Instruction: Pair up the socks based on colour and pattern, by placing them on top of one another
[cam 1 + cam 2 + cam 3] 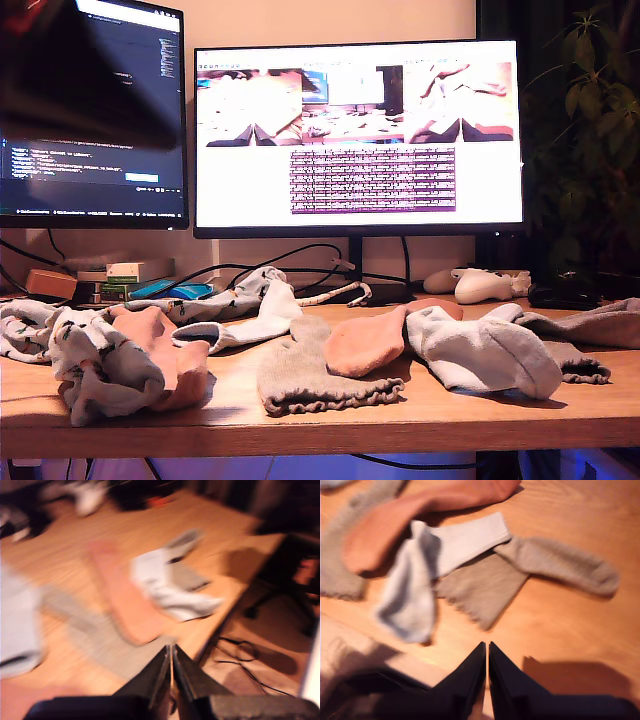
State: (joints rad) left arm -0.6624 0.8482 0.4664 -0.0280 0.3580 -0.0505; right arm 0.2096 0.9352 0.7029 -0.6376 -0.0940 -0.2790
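Observation:
In the exterior view one arm shows, dark and blurred, at the top left. The socks lie spread over the wooden desk [420, 410]: patterned pale blue socks [95, 360] heaped with a pink sock [165, 345] at that view's left, and a frilly grey-taupe sock [310, 380], a salmon-pink sock [365, 340], a light blue-white sock [485, 355] and another grey sock [595, 325] toward its right. My first gripper [170, 662] is shut and empty above the desk edge, short of a pink sock [122, 597] and a white ribbed sock [160, 582]. My second gripper [486, 655] is shut and empty, near a light ribbed sock [417, 580] lying across a grey sock [540, 562].
Two monitors [355, 135] stand at the back with cables under them. A white game controller [485, 285] lies behind the socks at the exterior view's right, small boxes [125, 275] at its left. Beyond the desk edge, cables [235, 652] lie on the floor.

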